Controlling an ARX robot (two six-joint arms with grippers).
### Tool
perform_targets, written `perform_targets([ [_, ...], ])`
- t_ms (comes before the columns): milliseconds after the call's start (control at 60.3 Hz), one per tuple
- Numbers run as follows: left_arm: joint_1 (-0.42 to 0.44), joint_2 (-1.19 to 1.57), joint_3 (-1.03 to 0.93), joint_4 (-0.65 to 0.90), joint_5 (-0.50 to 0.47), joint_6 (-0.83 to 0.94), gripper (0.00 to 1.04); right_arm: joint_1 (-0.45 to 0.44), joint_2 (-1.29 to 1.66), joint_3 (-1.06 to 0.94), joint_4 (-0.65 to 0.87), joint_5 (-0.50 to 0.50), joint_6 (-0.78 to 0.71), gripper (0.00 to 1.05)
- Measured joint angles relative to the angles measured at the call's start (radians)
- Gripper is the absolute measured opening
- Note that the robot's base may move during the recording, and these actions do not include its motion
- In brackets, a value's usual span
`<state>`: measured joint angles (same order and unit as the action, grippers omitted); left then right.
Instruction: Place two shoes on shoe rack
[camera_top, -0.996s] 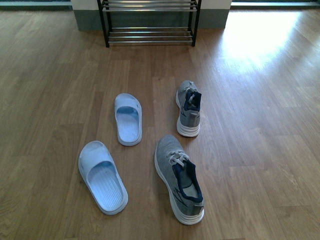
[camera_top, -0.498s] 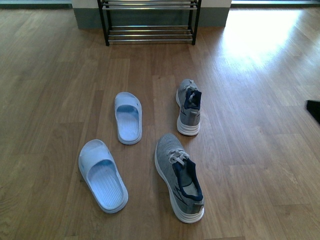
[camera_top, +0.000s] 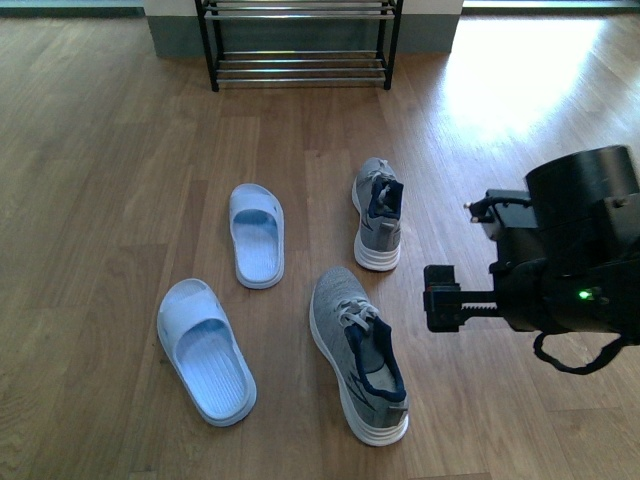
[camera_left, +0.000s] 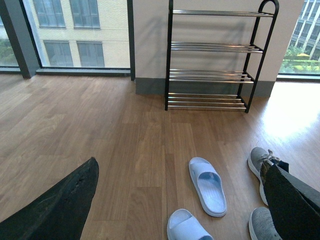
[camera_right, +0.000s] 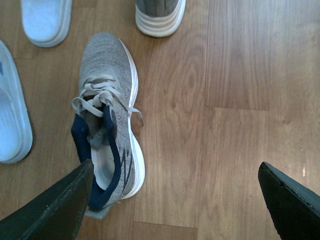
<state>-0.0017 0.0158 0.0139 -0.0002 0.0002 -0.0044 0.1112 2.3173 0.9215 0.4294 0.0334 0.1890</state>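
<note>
The nearer sneaker (camera_top: 358, 355) and farther sneaker (camera_top: 378, 215) stand on the floor (camera_top: 120, 150), well short of the shoe rack (camera_top: 300, 70). The right fingers (camera_right: 60, 200) gape empty, seemingly above the nearer one's heel; the left fingers (camera_left: 55, 205) spread empty too.

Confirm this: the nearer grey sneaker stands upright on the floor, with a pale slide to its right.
Wrong side. The front view shows the pale slide left of the nearer grey sneaker, which does stand upright on the floor.
</note>
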Motion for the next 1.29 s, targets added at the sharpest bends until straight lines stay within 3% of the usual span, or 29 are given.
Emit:
perform_targets([
  [398,0.0,0.0,0.0,0.0,0.0,0.0,0.95,0.027,0.249,0.248,-0.176,-0.051,0.062,0.95],
  [1012,0.0,0.0,0.0,0.0,0.0,0.0,0.95,0.024,0.408,0.336,-0.171,-0.067,0.084,0.95],
  [1294,0.0,0.0,0.0,0.0,0.0,0.0,0.95,0.015,0.321,0.22,-0.09,-0.104,0.101,0.95],
])
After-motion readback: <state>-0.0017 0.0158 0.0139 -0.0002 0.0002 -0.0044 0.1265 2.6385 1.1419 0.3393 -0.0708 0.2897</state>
